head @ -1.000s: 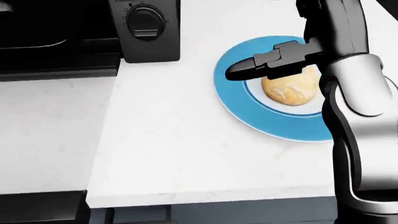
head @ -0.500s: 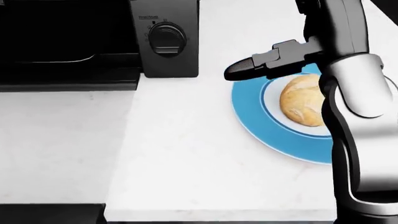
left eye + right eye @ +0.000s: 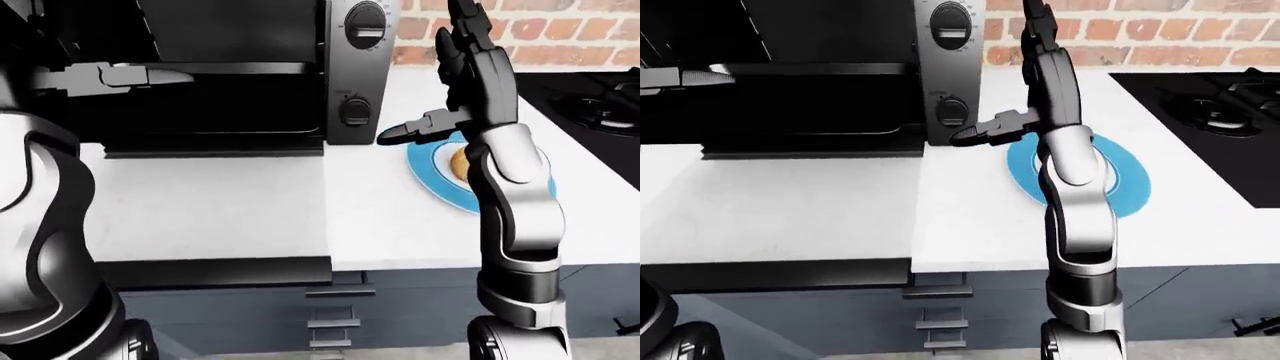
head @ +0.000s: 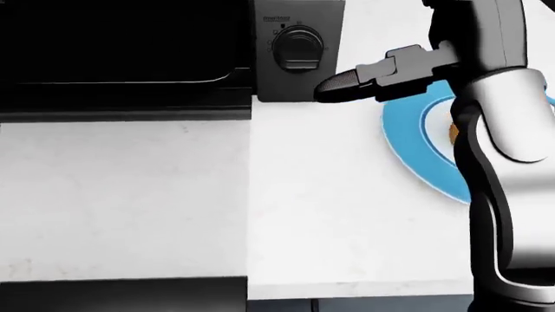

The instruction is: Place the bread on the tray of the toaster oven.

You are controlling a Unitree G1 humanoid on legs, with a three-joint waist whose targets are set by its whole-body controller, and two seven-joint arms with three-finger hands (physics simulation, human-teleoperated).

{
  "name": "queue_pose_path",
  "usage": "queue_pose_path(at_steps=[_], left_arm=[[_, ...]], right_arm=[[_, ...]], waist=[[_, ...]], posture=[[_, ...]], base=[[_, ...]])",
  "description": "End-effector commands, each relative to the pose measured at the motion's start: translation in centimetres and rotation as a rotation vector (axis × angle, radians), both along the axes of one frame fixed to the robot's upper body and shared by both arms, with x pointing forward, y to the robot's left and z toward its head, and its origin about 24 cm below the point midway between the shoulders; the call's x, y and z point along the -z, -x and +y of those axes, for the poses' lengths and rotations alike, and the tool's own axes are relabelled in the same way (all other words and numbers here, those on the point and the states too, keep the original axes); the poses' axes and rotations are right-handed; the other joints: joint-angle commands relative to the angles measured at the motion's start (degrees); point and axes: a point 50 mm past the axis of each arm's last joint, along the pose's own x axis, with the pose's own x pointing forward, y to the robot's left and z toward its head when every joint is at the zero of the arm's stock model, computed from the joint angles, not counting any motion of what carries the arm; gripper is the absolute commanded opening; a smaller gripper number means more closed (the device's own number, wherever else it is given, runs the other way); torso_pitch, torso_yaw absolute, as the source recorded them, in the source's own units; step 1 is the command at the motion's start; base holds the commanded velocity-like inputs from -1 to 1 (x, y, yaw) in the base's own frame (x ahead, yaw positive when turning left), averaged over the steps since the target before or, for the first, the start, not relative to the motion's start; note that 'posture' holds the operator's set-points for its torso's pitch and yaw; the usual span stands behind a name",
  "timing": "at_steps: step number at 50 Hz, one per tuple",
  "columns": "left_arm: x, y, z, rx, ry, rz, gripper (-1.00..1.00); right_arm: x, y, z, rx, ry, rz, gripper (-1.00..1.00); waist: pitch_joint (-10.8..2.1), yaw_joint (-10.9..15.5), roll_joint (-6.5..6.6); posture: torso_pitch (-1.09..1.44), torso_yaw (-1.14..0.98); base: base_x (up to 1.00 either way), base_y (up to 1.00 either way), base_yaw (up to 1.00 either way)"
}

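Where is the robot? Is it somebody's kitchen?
Most likely a kitchen, in a simulator. A toaster oven with knobs stands on a white counter, a blue plate holding bread sits next to it, and a black stove lies on the right by a brick wall.

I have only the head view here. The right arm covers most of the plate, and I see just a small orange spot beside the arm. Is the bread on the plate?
Observer: Yes. In the left-eye view the bread lies on the blue plate, partly hidden by the right forearm.
Operator: Does the right robot hand hold something?
Observer: No. The right robot hand is open and empty, with its fingers pointing up.
Operator: Where is the left robot hand?
Observer: Near the left edge of the left-eye view. There the left robot hand is raised before the dark opening of the toaster oven.
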Motion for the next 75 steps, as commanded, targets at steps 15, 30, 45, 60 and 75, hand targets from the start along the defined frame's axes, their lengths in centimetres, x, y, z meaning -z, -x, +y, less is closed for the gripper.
queue_pose_path(at_steps=[15,30,45,60,75], left_arm=[[-1.1,1.3,0.3,-0.003,-0.022,-0.073,1.0],[-2.8,2.5,0.4,-0.081,-0.138,-0.108,1.0],[-3.3,3.8,1.0,-0.115,-0.181,-0.123,1.0],[-3.2,3.8,1.2,-0.125,-0.177,-0.121,1.0],[-3.0,4.0,1.5,-0.133,-0.173,-0.121,1.0]], right_arm=[[-1.9,0.5,-1.0,0.055,-0.007,-0.079,1.0],[-1.0,-0.1,-3.3,0.235,0.115,0.077,1.0],[0.3,0.3,-5.5,0.409,0.257,0.221,1.0],[0.2,1.1,-7.1,0.455,0.331,0.291,1.0],[-0.4,0.6,-8.6,0.412,0.417,0.415,1.0]], waist=[[-2.82,0.57,-0.7],[-3.22,0.14,-0.68],[-2.97,0.34,-0.64],[-2.74,0.22,-0.63],[-2.74,0.06,-0.49]], posture=[[0.0,0.0],[0.0,0.0],[0.0,0.0],[0.0,0.0],[0.0,0.0]], base=[[0.0,0.0,0.0],[0.0,0.0,0.0],[0.0,0.0,0.0],[0.0,0.0,0.0],[0.0,0.0,0.0]])
